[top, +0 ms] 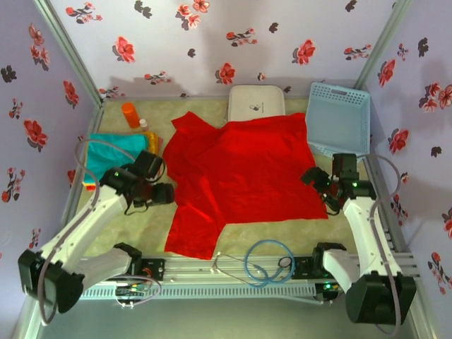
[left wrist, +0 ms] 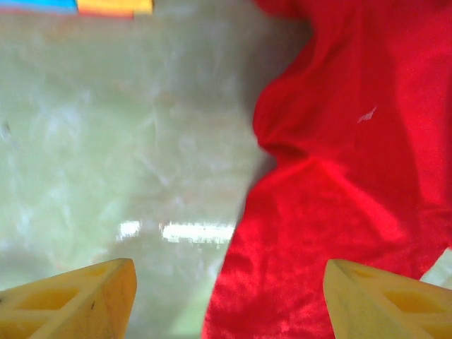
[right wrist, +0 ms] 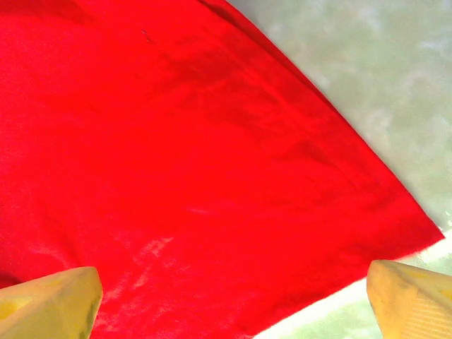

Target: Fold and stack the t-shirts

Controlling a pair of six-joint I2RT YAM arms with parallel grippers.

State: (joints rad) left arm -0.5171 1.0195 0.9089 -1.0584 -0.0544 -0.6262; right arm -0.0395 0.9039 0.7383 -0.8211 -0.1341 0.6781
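A pale greenish-beige table (top: 282, 233) stands between lilac walls (top: 176, 49) printed with red and dark flowers. The red t-shirt (top: 247, 169) lies spread across the middle, and a folded teal t-shirt (top: 113, 147) rests at the left. A white case (top: 256, 102) at the back bears a small, unreadable mark. The left gripper (left wrist: 229, 300) is spread at the red shirt's edge, the right gripper (right wrist: 233, 304) spread above its corner.

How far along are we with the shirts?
Done: teal t-shirt lies folded on a pile at the left. In hand: red t-shirt lies spread out, unfolded; left gripper and right gripper open at its side edges, not gripping. Left: fold it, stack it.
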